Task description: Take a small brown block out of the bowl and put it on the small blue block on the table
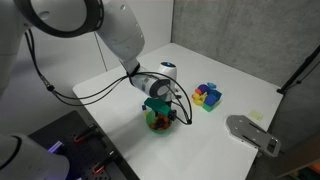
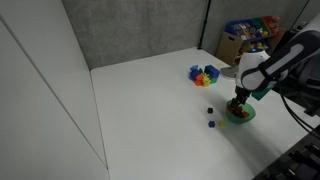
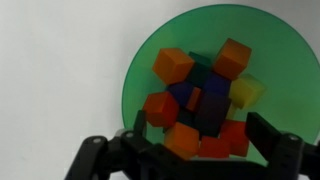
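The green bowl (image 3: 145, 60) is filled with orange, red, yellow and dark blocks; a small brown block (image 3: 195, 98) is seated near its centre. The gripper (image 3: 197, 130) is positioned directly above, spread wide.

Bowl (image 3: 262, 50): translucent green plastic, smooth, slight sheen. Blocks (image 3: 172, 66) inside: opaque, matt. Table (image 3: 50, 70): white, matt, smooth.

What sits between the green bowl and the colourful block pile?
Nothing: in an exterior view, the table is bare between bowl and pile.
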### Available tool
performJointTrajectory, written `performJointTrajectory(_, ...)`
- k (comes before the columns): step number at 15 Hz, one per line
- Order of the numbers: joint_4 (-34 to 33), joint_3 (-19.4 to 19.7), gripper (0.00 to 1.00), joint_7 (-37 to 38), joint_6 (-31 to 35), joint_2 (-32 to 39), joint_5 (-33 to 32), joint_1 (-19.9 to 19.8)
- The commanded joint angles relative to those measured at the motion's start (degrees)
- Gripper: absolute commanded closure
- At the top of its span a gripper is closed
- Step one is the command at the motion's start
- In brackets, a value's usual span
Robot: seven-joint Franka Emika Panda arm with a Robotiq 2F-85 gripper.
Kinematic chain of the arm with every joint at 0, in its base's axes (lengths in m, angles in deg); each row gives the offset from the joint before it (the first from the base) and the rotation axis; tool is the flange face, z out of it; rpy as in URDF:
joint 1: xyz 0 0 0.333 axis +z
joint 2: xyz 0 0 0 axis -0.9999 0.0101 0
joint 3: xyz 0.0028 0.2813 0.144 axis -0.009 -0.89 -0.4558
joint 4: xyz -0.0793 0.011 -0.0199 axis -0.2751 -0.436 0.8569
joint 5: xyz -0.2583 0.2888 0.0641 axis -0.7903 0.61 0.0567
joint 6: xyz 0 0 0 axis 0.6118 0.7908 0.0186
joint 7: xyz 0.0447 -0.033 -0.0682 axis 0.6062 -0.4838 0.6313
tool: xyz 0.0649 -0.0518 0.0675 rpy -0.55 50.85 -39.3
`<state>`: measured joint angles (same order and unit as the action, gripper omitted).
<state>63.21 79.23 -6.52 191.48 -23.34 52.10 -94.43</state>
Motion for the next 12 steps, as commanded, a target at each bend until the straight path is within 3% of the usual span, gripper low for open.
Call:
performJointTrajectory(1,1.18,-1.48,0.0,0.4,0.32,-1.15,2.36,-1.36)
performJointTrajectory(12,4.1,-1.01,0.0,2.36,5.64,-0.96,3.92,-0.88)
